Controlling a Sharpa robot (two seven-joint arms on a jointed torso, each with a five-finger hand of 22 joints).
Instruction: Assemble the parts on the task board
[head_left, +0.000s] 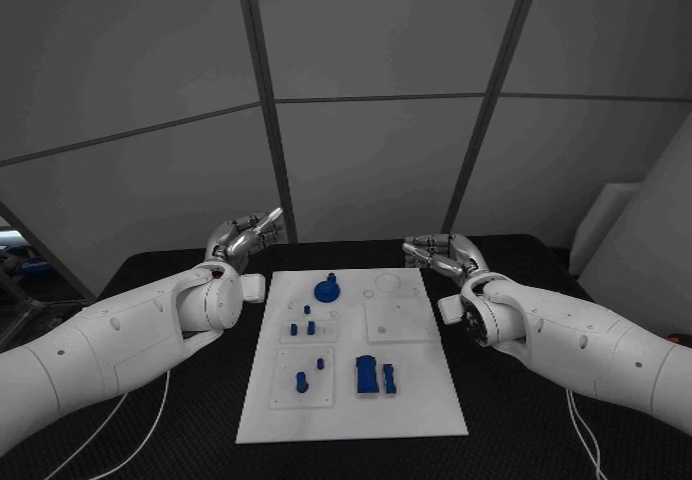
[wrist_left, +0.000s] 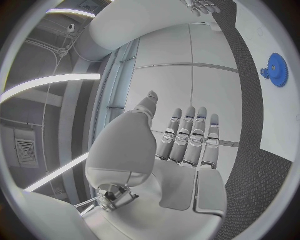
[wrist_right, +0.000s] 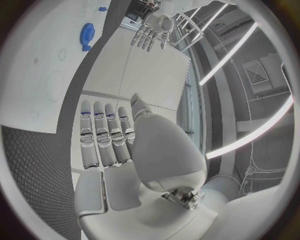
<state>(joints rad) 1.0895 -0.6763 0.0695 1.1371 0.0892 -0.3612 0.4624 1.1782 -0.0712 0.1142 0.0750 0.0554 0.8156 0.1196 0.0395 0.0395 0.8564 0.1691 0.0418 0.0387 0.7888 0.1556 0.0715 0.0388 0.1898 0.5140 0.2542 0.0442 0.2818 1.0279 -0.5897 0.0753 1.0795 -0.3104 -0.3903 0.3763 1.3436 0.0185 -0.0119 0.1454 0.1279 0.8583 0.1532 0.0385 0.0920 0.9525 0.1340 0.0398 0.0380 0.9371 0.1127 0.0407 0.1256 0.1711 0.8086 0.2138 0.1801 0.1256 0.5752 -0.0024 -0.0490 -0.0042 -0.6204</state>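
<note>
White task board lies on the black table, carrying blue parts between the arms. Left hand and right hand hover beyond its far corners, fingers straight, holding nothing.

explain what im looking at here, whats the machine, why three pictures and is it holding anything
This is a robot with two white arms, each ending in a silver many-fingered hand. The square picture comes from a camera on its head, looking down at a black table. The two round pictures come from fisheye cameras at the wrists, each looking out over that arm's own hand.

On the table lies a white rectangular task board carrying small blue plastic parts: a round blue gear-like piece near the far end, several small blue pegs in the middle, and a larger blue block nearer the robot.

The left hand and right hand hover beside the board's far corners, fingers straight and apart, holding nothing.
</note>
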